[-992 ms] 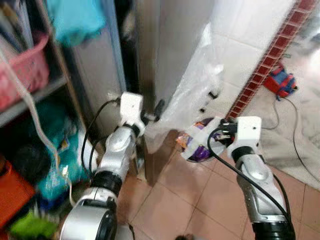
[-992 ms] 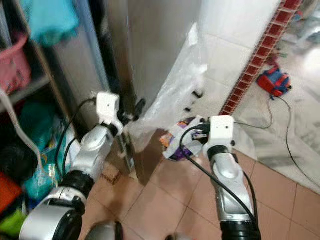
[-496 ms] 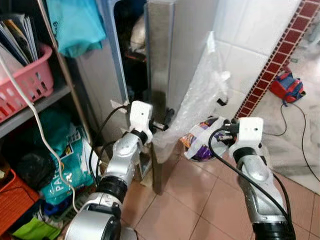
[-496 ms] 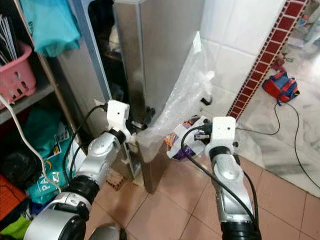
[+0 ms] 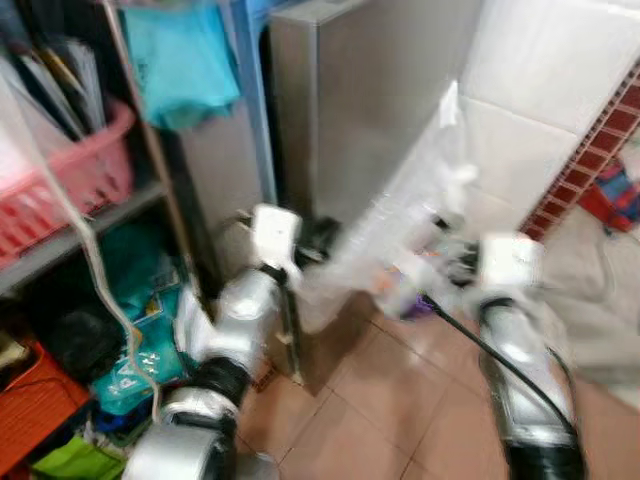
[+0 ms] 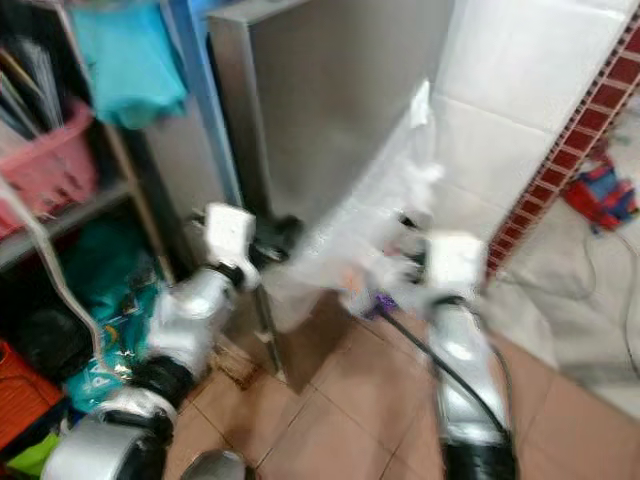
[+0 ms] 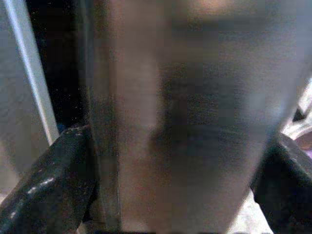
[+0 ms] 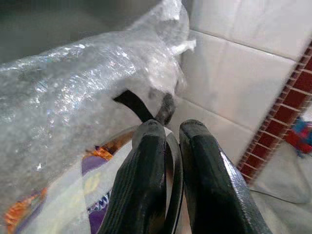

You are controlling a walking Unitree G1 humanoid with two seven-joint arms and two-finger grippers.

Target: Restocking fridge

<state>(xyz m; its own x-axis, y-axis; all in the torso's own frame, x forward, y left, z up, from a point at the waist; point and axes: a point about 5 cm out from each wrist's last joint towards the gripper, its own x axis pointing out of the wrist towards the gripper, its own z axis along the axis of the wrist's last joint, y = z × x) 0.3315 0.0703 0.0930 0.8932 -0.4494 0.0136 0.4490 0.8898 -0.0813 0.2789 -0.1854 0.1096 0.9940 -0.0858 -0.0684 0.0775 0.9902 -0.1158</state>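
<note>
The steel fridge door stands ahead, its wide face turned toward me. My left gripper is low on the door's edge; in the left wrist view its two black fingers sit on either side of the door's thickness, touching it. My right gripper is shut on the rim of a round bowl that holds a purple and orange packet. A clear plastic bag hangs between the door and the white tiled wall. Both head views are blurred.
On the left a shelf rack holds a pink basket, a teal bag, and packs and an orange box lower down. A red brick strip borders the tiled wall on the right. A brown tile floor lies below.
The whole picture has shifted and blurred, so the camera moved. More of the door's face shows now. The left gripper stays on the door's edge, and the right one still holds the bowl.
</note>
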